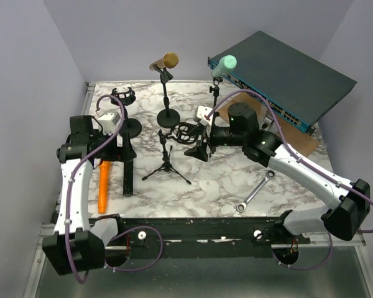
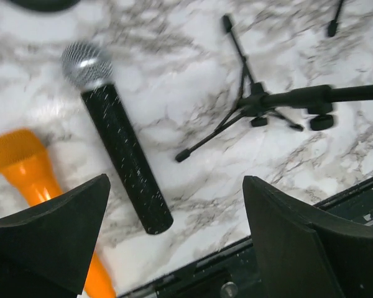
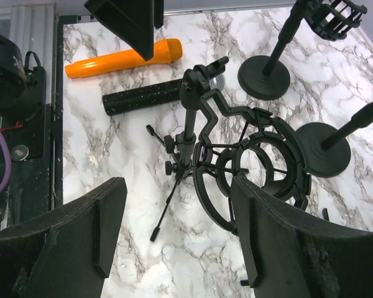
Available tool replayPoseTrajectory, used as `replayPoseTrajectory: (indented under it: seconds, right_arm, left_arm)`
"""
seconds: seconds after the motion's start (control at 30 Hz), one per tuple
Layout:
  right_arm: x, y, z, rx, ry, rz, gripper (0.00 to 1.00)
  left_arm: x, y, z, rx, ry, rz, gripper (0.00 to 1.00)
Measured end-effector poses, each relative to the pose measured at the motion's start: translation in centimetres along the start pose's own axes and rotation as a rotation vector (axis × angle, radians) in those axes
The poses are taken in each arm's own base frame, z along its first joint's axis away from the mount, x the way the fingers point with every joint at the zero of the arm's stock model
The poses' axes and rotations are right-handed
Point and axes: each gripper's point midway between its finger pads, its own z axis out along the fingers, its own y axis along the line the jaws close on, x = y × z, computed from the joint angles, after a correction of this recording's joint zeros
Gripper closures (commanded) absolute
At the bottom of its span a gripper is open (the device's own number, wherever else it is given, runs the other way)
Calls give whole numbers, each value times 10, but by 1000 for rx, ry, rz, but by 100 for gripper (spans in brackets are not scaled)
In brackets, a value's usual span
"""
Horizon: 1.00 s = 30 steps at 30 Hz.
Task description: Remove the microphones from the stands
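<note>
A gold microphone (image 1: 165, 61) and a mint-green microphone (image 1: 224, 64) sit in clips on two upright stands at the back. An orange microphone (image 1: 103, 186) (image 2: 31, 174) and a black microphone (image 1: 128, 175) (image 2: 121, 139) lie on the marble table. A small tripod stand (image 1: 168, 166) (image 3: 185, 143) carries an empty black shock mount (image 1: 186, 131) (image 3: 255, 161). My right gripper (image 1: 196, 148) (image 3: 177, 236) is open and empty, its right finger beside the mount's ring. My left gripper (image 1: 123, 144) (image 2: 174, 230) is open and empty above the black microphone's tail end.
A dark network switch (image 1: 286, 74) lies tilted at the back right on cardboard. A wrench (image 1: 255, 192) lies front right. A third stand with an empty shock mount (image 1: 123, 96) stands at the back left. Round stand bases (image 3: 264, 77) (image 3: 323, 149) sit behind the tripod.
</note>
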Motion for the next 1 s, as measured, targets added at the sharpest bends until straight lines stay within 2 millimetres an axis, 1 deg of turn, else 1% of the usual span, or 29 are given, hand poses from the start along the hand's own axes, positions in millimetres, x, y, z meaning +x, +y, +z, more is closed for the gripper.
replayPoseTrajectory:
  seconds: [0.07, 0.13, 0.23, 0.27, 0.3, 0.33, 0.43, 0.57, 0.63, 0.7, 0.83, 0.9, 0.97, 1.0]
  right_arm:
    - [-5, 1, -2, -5, 0, -7, 25]
    - [-6, 3, -4, -16, 7, -8, 25]
    - [-1, 7, -5, -36, 25, 0, 25]
    - [0, 9, -6, -41, 31, 4, 25]
    - [2, 10, -7, -48, 38, 5, 25]
    - [3, 12, -8, -55, 42, 7, 25]
    - [0, 18, -14, -69, 36, -6, 25]
    - [-3, 25, -22, -78, 20, -24, 25]
    - [-1, 27, -24, -86, 21, -25, 25]
    - [5, 29, -23, -93, 29, -20, 25]
    - [24, 36, -21, -121, 56, 0, 26]
    - [34, 41, -19, -139, 66, 11, 27]
    - [50, 47, -16, -163, 81, 29, 27]
    - [58, 49, -14, -172, 89, 38, 28]
  left_arm:
    - [-15, -17, -11, 43, -84, 85, 9]
    - [-26, -44, -17, 110, -156, 206, 9]
    - [-36, -83, -20, 217, -223, 381, 10]
    - [-37, -93, -20, 244, -238, 418, 11]
    - [-39, -106, -19, 287, -270, 475, 11]
    - [-40, -112, -18, 308, -290, 501, 11]
    - [-40, -121, -8, 357, -362, 568, 12]
    - [-37, -126, 13, 397, -410, 614, 14]
    - [-41, -130, 22, 415, -432, 634, 16]
    - [-45, -134, 28, 435, -459, 656, 20]
    - [-53, -142, 38, 481, -499, 683, 37]
    - [-56, -146, 43, 503, -507, 684, 47]
    - [-56, -150, 46, 532, -509, 680, 58]
    - [-56, -151, 47, 541, -510, 683, 66]
